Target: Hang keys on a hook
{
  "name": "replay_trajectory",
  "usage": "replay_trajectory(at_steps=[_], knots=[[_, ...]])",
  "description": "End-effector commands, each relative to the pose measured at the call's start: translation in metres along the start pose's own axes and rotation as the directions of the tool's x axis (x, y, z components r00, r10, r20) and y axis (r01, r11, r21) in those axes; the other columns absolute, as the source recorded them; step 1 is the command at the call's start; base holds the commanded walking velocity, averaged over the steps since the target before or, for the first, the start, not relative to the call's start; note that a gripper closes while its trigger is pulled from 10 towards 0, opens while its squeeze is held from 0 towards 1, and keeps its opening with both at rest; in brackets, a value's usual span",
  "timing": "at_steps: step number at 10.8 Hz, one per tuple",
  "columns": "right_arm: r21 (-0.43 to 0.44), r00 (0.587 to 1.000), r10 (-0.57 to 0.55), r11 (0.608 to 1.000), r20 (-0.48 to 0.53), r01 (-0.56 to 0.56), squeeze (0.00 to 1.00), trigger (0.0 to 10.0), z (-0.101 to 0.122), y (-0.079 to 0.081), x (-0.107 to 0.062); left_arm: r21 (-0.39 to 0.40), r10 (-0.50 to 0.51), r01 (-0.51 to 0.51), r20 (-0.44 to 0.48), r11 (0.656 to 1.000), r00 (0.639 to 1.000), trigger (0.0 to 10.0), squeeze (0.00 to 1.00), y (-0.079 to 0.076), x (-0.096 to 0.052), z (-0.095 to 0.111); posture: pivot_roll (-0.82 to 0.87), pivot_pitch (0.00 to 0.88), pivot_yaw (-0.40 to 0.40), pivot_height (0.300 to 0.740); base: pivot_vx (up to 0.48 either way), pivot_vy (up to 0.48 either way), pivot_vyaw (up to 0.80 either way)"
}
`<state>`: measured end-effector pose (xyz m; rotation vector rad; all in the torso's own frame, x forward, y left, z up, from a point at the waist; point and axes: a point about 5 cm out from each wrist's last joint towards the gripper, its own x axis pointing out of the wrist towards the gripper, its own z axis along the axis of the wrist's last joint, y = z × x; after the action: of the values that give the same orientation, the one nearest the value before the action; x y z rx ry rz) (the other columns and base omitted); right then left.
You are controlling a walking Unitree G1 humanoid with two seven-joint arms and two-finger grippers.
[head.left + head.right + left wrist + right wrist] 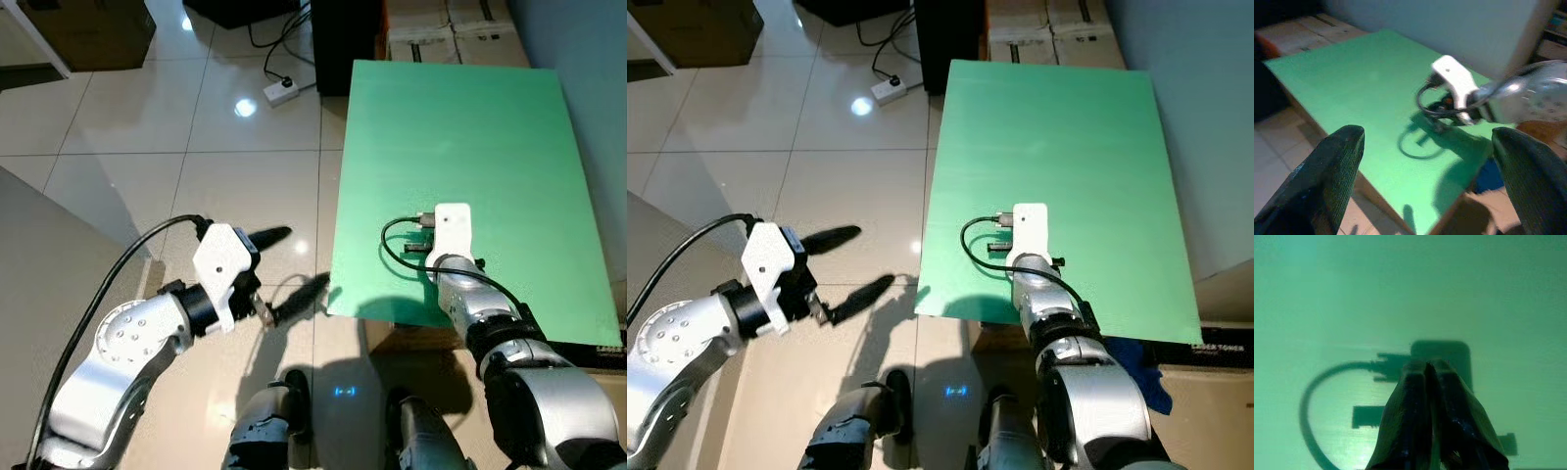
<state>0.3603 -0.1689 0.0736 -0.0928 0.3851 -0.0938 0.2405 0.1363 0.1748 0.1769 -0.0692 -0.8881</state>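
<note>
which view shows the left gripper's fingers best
The left wrist view: the left gripper has both black fingers large and spread wide. The eye views show them small, open above the tiled floor; the right wrist view faces the green board.

Matt green board (460, 147); glossy floor tiles (196, 127), silver metal arms, rough black pincer fingers (1327, 181)

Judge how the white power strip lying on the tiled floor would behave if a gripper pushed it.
The power strip looks flat and boxy, so it would probably slide, not roll or tip. The floor tiles shine with glare, suggesting little friction. Its black cable trails off towards the dark furniture, so it would likely tug or swing the strip round.
</note>
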Motion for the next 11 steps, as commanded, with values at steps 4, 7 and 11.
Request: replay_trajectory(at_steps=[4,7,11], knots=[[-0.031,0.998,0.063,0.998,0.012,-0.062,0.87,10.0,-0.015,0.007,-0.008,0.023,0.084,-0.084,0.009,0.996,0.996,10.0,0.00,0.009,0.000,-0.006,0.06,0.194,0.076,0.740,0.000,0.000,0.00],[-0.057,0.995,0.098,0.993,-0.035,-0.100,1.00,10.0,-0.021,0.009,-0.009,0.007,0.033,-0.034,0.018,0.999,0.999,10.0,0.00,0.002,0.005,-0.007,0.07,0.209,0.089,0.740,0.000,0.000,0.00],[-0.075,0.987,0.113,0.990,-0.114,-0.122,1.00,10.0,-0.030,0.009,-0.008,-0.012,-0.037,0.037,0.011,0.999,0.999,10.0,0.00,-0.008,0.005,-0.007,0.08,0.223,0.093,0.740,0.000,0.000,0.00]])
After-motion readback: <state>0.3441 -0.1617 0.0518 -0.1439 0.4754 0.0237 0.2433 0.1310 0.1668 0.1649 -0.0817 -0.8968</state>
